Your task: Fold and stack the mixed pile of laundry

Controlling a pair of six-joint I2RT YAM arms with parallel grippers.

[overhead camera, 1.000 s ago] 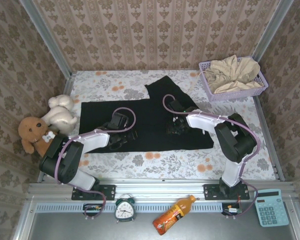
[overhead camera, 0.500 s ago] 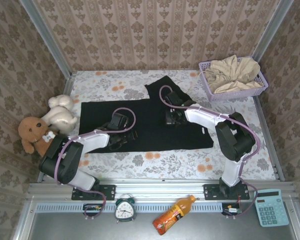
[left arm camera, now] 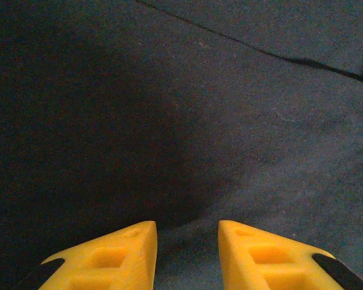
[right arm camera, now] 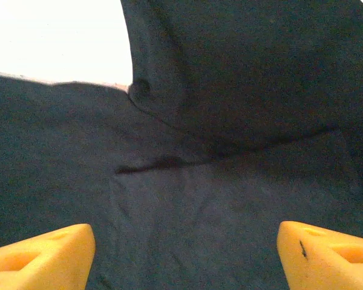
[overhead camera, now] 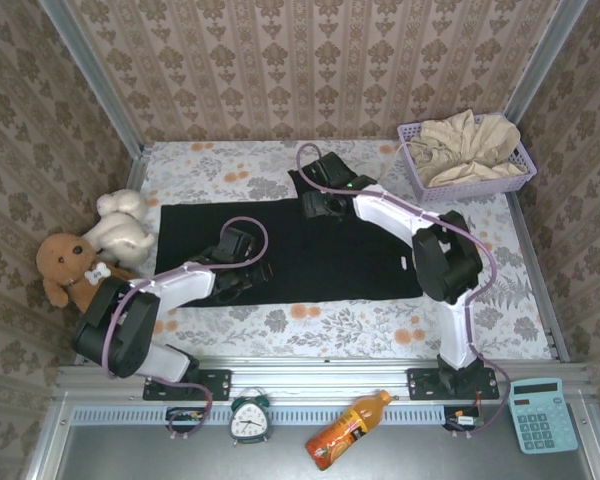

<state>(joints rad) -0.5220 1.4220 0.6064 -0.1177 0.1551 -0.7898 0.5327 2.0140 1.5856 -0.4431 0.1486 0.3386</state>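
The black T-shirt point(overhead camera: 310, 255) lies spread flat on the flowered table point(overhead camera: 310, 320), one sleeve point(overhead camera: 330, 165) pointing to the far side. My left gripper point(overhead camera: 242, 278) hovers low over the shirt's left half. Its yellow fingertips point(left arm camera: 133, 254) stand a little apart, with nothing but black cloth point(left arm camera: 181, 121) behind the gap. My right gripper point(overhead camera: 318, 200) is over the base of the far sleeve. Its jaws are wide open above the cloth, where a folded sleeve edge point(right arm camera: 230, 72) shows. The beige-cream garment point(overhead camera: 470, 145) lies crumpled in the lavender basket point(overhead camera: 412, 160) at the far right.
A white plush toy point(overhead camera: 120, 225) and a brown one point(overhead camera: 72, 265) sit against the left wall. Patterned walls close in the table on three sides. A clock point(overhead camera: 249, 420), an orange bottle point(overhead camera: 345, 430) and a calculator point(overhead camera: 543, 413) lie on the near shelf.
My right gripper has travelled from the shirt's middle to the far sleeve and has opened wide. The left arm has barely moved; its jaws have parted slightly.
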